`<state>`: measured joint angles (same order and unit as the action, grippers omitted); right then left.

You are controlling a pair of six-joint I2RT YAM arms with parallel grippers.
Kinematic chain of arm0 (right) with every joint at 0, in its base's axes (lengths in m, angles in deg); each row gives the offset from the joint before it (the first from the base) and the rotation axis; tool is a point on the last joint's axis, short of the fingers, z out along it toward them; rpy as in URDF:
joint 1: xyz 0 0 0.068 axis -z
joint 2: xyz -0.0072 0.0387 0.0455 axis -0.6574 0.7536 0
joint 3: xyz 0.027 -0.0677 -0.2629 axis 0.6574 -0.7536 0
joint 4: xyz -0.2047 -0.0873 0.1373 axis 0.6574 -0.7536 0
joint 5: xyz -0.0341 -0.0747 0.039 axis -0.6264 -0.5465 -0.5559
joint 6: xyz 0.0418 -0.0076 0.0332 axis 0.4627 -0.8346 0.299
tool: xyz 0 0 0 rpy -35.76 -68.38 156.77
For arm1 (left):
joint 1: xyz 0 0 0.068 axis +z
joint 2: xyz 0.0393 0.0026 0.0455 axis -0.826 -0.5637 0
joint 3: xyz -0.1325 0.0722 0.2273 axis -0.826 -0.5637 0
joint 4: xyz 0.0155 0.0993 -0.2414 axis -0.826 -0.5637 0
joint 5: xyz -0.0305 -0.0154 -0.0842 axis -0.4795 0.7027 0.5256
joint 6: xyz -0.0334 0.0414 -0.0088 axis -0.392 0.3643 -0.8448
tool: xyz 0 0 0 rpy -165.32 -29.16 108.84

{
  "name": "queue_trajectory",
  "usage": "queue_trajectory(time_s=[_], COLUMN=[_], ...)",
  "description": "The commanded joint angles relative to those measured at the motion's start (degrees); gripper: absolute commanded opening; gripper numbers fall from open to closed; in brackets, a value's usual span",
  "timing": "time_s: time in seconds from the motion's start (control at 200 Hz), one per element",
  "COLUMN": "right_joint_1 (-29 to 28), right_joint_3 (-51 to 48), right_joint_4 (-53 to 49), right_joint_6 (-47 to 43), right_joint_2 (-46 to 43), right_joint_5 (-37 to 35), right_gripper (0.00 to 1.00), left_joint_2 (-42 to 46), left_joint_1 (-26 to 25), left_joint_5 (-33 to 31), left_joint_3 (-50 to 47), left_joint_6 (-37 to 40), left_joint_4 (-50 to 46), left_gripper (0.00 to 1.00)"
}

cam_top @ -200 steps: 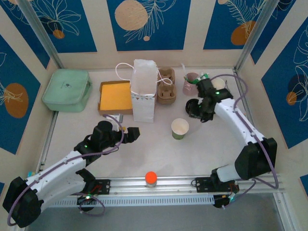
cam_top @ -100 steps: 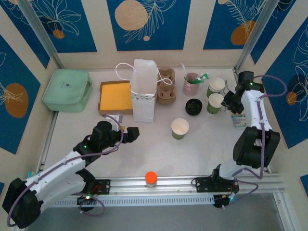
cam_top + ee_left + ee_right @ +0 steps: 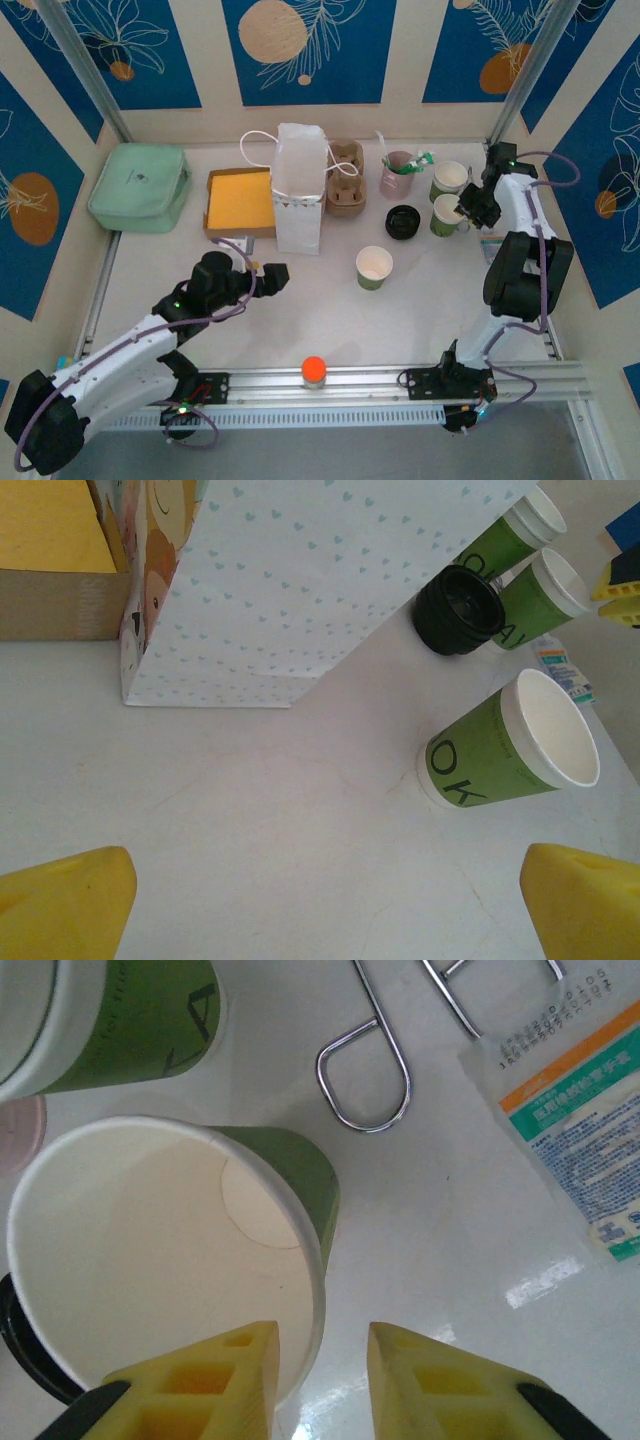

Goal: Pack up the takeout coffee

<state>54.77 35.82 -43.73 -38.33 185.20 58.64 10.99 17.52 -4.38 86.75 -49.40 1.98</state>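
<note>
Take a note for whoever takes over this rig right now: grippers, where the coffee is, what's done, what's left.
Left gripper: jaws open, empty, over the table near the white paper bag.
Right gripper: jaws narrowly open astride the rim of a lidless green cup, no grip seen.
Takeout coffee: green lidless cups, upright on the table, right of the bag.
Done: nothing packed. Left: grasp the coffee, probably bag it.

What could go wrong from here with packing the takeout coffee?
1. The right gripper straddles the rim of a lidless green cup, one of the takeout coffee cups. Closing now would likely grab that cup by its rim.
2. That cup stands close to the stack of black lids and to a second lidless cup. Tipping or dragging it could knock either one.
</note>
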Motion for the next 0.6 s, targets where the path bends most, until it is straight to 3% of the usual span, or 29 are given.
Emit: queue_trajectory(time_s=[0.0,0.295,0.595], right_joint_1=[-0.5,-1.5,-1.1], right_joint_3=[0.5,2.3,21.2], right_joint_4=[0.1,-1.2,-10.3], right_joint_6=[0.2,1.3,1.1], right_joint_2=[0.5,-2.4,-4.4], right_joint_5=[0.7,0.9,4.0], right_gripper=[0.26,0.01,0.0], left_joint_2=[1.1,1.6,1.1], left_joint_1=[-0.4,-0.4,-0.3], left_joint_5=[-1.2,-1.5,-1.7], left_joint_3=[-0.4,-0.4,-0.5], left_joint_6=[1.1,1.3,1.3], left_joint_4=[-0.7,-1.2,-0.5], left_gripper=[0.99,0.99,0.99])
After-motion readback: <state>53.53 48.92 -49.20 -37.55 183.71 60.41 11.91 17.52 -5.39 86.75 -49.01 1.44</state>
